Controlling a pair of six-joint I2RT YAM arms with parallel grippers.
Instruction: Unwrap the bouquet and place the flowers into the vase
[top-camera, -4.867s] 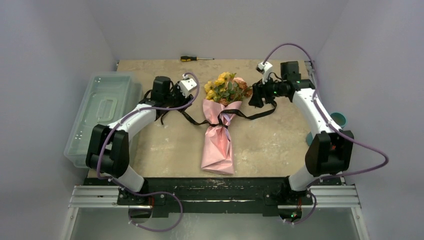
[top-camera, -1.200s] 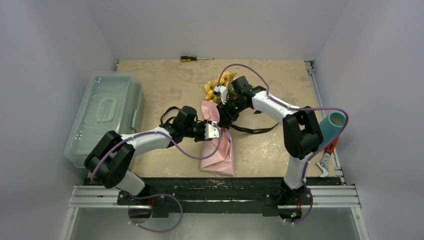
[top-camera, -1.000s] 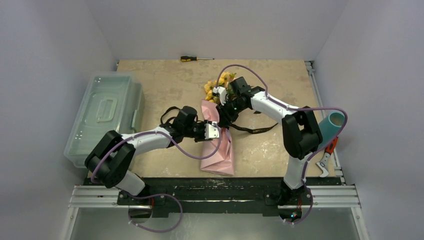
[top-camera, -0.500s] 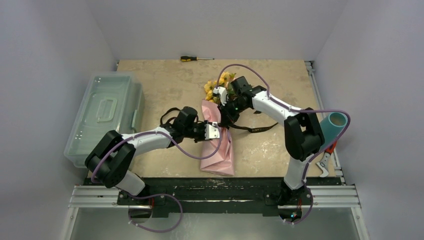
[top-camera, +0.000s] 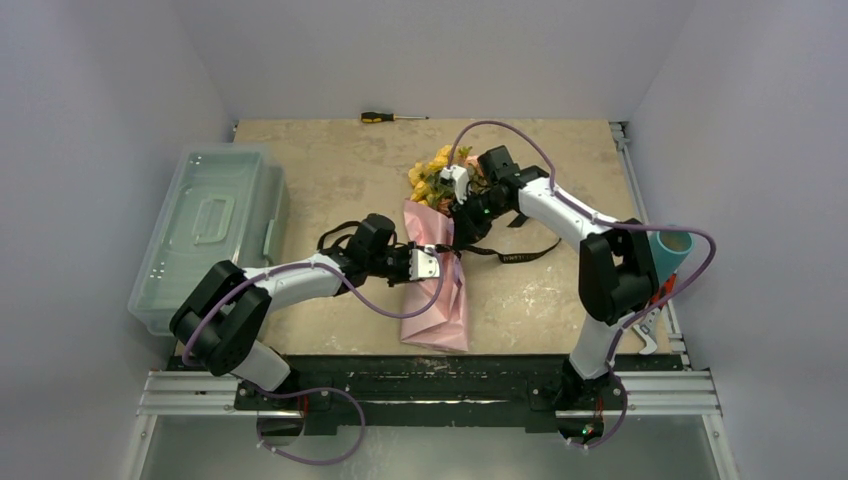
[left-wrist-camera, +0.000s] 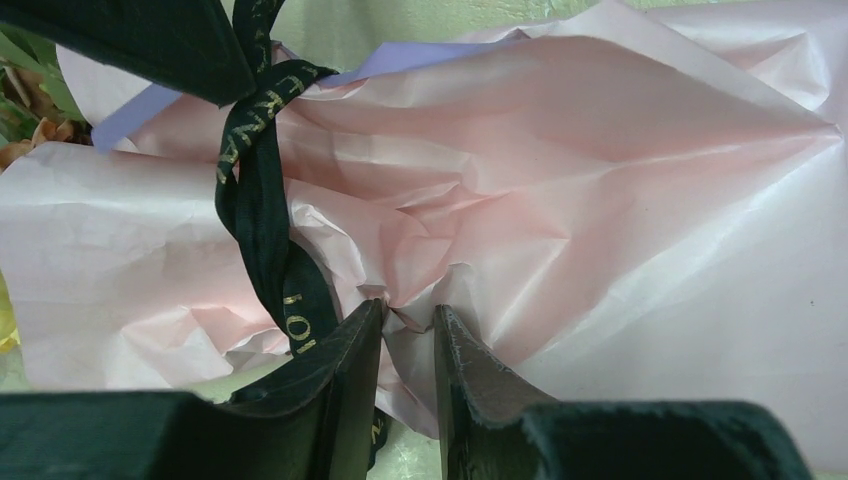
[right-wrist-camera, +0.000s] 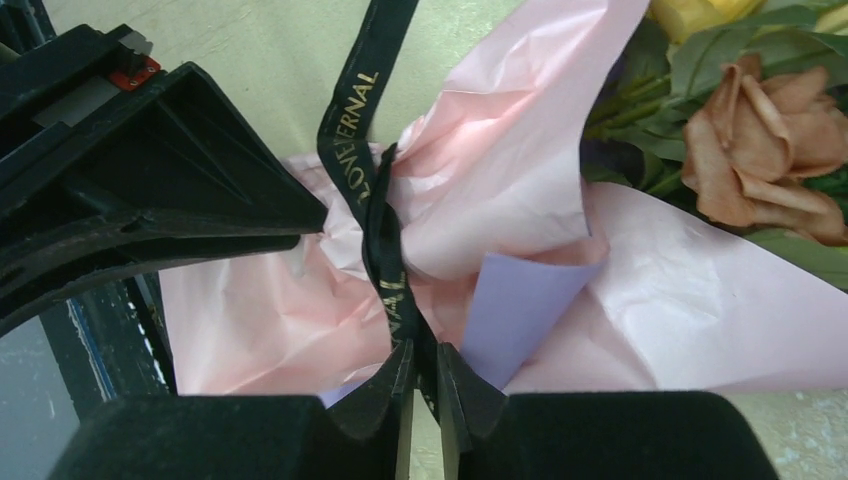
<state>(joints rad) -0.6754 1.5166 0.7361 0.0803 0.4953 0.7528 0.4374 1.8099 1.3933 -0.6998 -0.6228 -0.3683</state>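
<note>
- Change, right side: my right gripper has drawn back from the tied neck of the bouquet toward its right side. The elbow has swung out to the bouquet's right.
- Jaws, right: clenched on the black ribbon, which runs straight up from the fingertips to the neck.
- Change, left side: none. My left gripper stays at the neck's left flank.
- Jaws, left: pinched on a fold of pink paper, just beside the ribbon.
- Meaning, my judgement: untying is under way, one side anchoring and the other pulling. The ribbon still circles the neck, so the wrap is not yet off.
- Flowers: inside the paper, at the bouquet's far end.
- Vase: well apart to the bouquet's right, partly behind my right elbow, with nothing in its visible mouth.
- Pose: both arms are bent low over the bouquet, and the left forearm reaches in from its left.
</note>
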